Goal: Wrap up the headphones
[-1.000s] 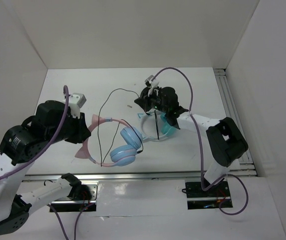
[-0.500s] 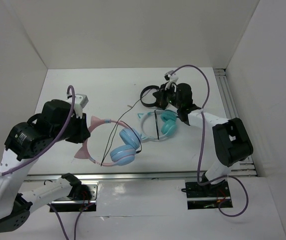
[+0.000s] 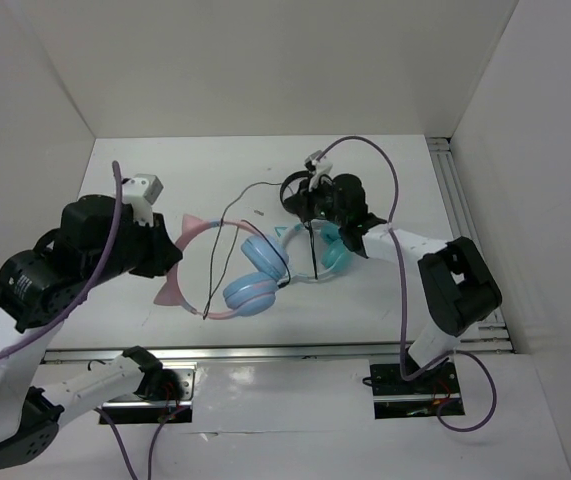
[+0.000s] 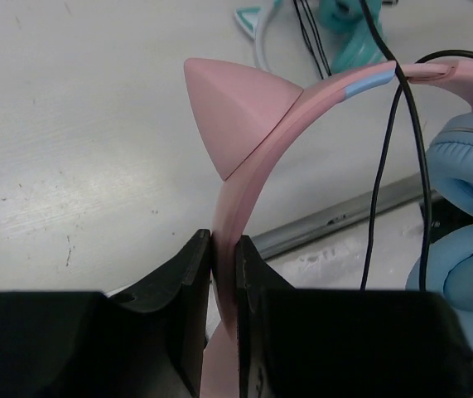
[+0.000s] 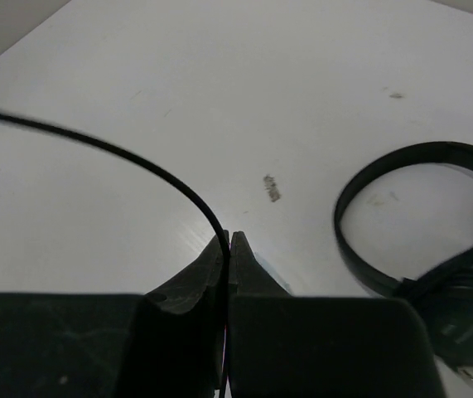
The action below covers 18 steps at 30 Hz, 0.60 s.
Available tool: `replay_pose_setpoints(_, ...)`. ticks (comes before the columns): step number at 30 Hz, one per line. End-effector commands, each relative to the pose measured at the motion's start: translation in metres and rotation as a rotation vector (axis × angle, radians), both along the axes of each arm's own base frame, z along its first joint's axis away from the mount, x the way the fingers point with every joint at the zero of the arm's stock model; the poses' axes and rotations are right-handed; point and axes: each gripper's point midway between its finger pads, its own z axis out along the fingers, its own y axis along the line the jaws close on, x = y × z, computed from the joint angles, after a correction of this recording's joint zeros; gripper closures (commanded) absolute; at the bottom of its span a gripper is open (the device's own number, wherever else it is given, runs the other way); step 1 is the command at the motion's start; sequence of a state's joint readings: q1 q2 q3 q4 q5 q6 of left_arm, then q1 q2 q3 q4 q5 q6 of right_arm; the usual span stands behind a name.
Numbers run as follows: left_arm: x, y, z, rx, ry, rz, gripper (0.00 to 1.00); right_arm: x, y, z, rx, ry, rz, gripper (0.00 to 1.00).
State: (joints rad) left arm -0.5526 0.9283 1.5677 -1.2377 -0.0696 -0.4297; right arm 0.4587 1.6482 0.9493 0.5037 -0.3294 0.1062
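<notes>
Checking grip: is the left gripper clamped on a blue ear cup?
No, the left gripper pinches the pink headband instead.

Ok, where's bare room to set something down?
Bare table far left, between back wall and pink headphones; also front right, between their ear cups and the right arm. Crowded mid-table: black cable, white-and-teal headphones, black headphones.

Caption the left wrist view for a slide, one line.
Left fingers shut on the pink cat-ear headband of the headphones, black cable crossing the band, blue ear cups alongside.
</notes>
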Motion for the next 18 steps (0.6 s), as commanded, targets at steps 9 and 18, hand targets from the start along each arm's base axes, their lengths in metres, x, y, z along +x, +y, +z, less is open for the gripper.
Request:
replay_pose_setpoints(9,0.097,0.002,0.069,-0.169,-0.236,0.335,1.0,-0.077,0.067,0.01,-0.053,-0.059,0.09,1.0)
replay_pose_setpoints(18,0.152,0.036,0.032,-0.08,-0.143,0.437,1.0,-0.111,0.035,0.023,-0.098,-0.125,-0.08,1.0)
